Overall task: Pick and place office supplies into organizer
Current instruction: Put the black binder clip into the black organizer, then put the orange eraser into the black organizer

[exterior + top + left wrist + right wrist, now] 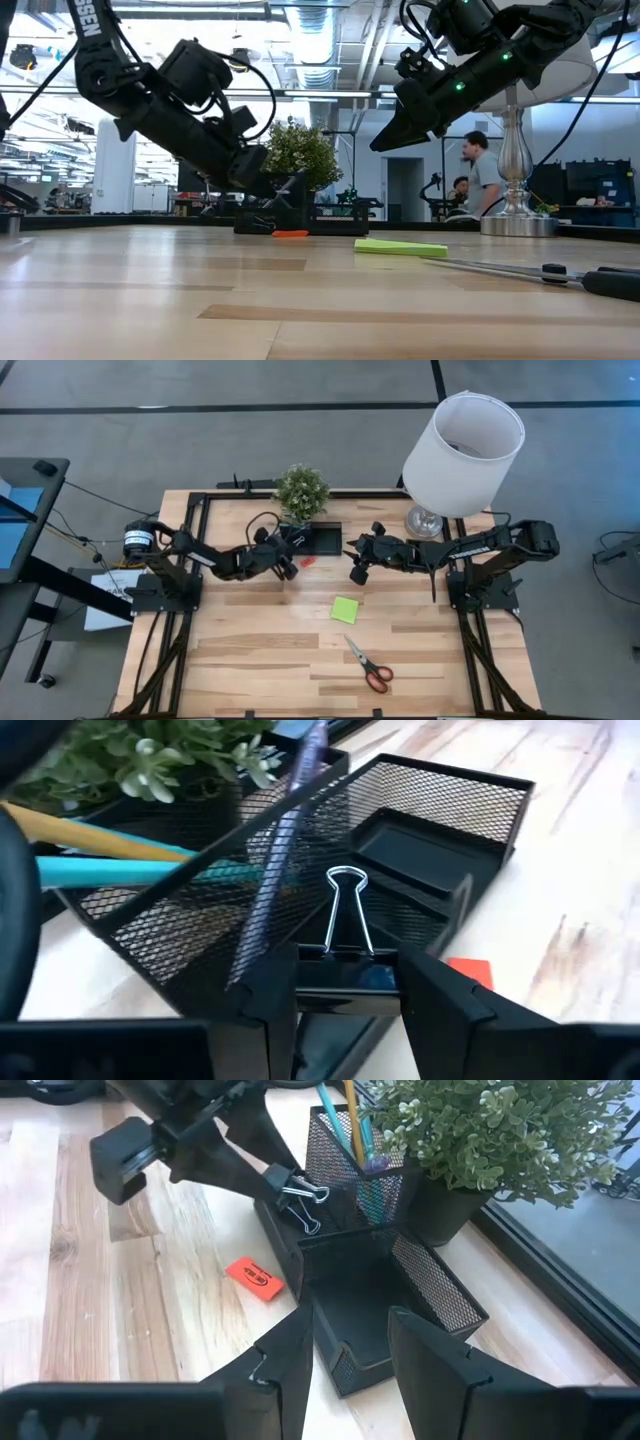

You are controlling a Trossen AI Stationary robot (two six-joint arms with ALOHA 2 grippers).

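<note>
The black mesh organizer [322,540] stands in front of the potted plant [301,490]; its tall cup holds yellow, teal and purple pens [120,870]. My left gripper [348,985] sits at the organizer's left side, shut on a small black binder clip [297,1193]. My right gripper [350,1350] hovers open just right of the organizer, raised off the table [385,140]. A small red piece [255,1278] lies on the wood beside the organizer. A lime-green sticky-note square [345,609] and red-handled scissors [369,665] lie flat nearer the front edge. My left gripper pinches the binder clip's black body [345,976] between its two fingers. The clip's silver wire handles [347,905] stick out forward past the fingertips. The fingers slant down from the table's left. The clip is right at the organizer's mesh wall.
A white-shaded lamp [462,450] on a silver base [516,225] stands at the far right. Black frame rails [200,540] run along the table's left, right and far sides. Bare wood [260,650] lies in front of the arms. People show in the room behind [482,170].
</note>
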